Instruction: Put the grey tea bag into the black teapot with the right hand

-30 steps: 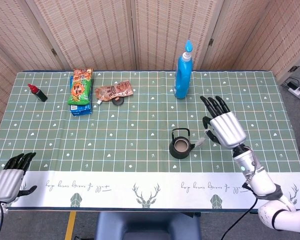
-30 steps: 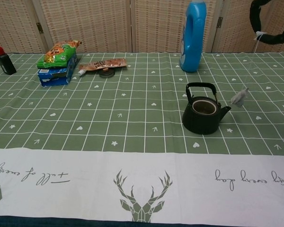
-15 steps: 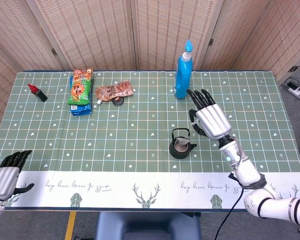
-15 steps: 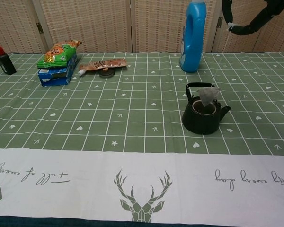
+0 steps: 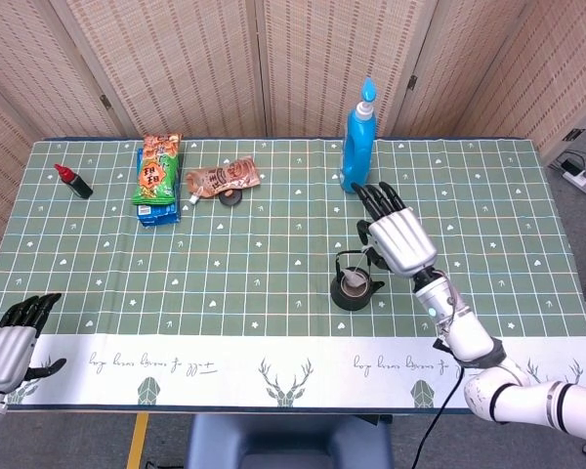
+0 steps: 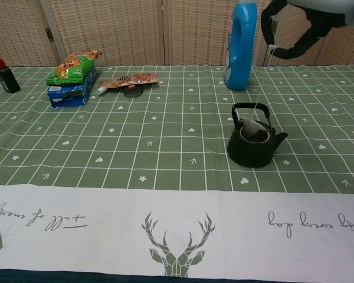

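The black teapot stands lidless on the green checked cloth, right of centre. My right hand hovers just above and to the right of it, pinching the tea bag's thin string. The grey tea bag hangs from that string, its lower part dipping into the teapot's opening; in the head view it shows plainly there. My left hand hovers over the table's near left edge, fingers apart and holding nothing.
A tall blue bottle stands behind the teapot. At the far left lie stacked snack packs, a brown pouch with a small dark lid beside it, and a small black bottle with a red cap.
My right hand moved left from beside the teapot to over it. The tea bag swung from the spout's right side to above the opening, then sank into it.
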Robot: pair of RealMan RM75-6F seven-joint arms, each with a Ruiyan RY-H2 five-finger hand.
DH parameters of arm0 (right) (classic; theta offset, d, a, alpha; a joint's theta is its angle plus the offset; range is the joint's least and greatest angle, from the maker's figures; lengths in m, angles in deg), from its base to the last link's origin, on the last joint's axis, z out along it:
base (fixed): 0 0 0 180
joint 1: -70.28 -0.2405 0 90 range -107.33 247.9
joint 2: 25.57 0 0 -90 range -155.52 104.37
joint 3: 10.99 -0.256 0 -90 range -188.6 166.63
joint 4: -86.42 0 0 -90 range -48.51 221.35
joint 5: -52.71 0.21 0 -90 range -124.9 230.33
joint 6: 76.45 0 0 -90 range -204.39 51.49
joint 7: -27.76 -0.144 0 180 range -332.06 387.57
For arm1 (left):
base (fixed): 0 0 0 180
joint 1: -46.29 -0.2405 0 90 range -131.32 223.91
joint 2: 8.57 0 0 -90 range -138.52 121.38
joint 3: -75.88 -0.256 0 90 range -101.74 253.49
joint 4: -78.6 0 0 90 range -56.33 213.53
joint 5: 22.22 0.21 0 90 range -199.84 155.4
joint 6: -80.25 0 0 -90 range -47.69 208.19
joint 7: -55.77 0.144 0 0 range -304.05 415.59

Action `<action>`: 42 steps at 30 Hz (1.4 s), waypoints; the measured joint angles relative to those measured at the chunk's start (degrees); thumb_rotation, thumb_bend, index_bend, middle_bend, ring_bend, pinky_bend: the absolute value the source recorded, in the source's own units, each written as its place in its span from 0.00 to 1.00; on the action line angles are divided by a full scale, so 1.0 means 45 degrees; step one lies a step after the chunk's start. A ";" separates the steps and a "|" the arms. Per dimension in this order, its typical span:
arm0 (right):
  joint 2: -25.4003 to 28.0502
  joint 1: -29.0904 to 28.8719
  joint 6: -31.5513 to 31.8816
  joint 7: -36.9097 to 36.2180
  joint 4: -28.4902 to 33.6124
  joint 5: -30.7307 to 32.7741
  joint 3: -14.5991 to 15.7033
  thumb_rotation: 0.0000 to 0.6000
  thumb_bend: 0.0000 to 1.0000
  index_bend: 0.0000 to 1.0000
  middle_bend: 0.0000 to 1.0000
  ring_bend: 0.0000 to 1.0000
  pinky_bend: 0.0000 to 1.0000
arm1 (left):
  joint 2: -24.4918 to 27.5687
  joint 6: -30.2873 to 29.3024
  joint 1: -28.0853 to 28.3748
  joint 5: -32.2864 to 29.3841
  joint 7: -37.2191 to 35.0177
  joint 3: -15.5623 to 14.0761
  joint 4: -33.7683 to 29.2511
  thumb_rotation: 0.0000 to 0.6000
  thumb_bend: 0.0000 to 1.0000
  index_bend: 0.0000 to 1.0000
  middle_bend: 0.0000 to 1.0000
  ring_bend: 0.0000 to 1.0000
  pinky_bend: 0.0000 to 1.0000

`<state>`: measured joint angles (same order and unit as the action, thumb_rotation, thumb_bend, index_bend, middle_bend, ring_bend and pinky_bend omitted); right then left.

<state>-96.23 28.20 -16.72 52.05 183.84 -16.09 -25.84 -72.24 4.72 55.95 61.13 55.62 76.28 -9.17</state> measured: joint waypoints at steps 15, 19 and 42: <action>-0.0406 0.0303 0.0039 -0.0096 -0.0436 -0.0462 0.1039 1.00 0.40 0.58 0.01 0.02 0.00 | 0.0028 -0.0083 -0.0028 0.0098 0.0009 -0.0042 -0.0044 1.00 0.16 0.00 0.05 0.05 0.10; -0.0526 0.0554 0.0095 -0.0396 -0.0744 -0.0955 0.1501 1.00 0.40 0.58 0.01 0.02 0.00 | 0.0017 -0.0022 -0.0008 0.0064 0.0035 -0.0040 -0.0022 1.00 0.16 0.00 0.05 0.05 0.10; -0.0046 0.2142 0.0713 -0.0878 -0.1385 -0.2755 0.3238 1.00 0.40 0.04 0.00 0.00 0.00 | -0.0153 0.0100 0.0041 -0.0067 0.0478 -0.0050 -0.0020 1.00 0.16 0.00 0.05 0.05 0.10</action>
<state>-96.44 37.84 -13.51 48.10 177.61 -28.49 -11.27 -72.92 5.17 56.13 60.83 57.77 76.06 -9.25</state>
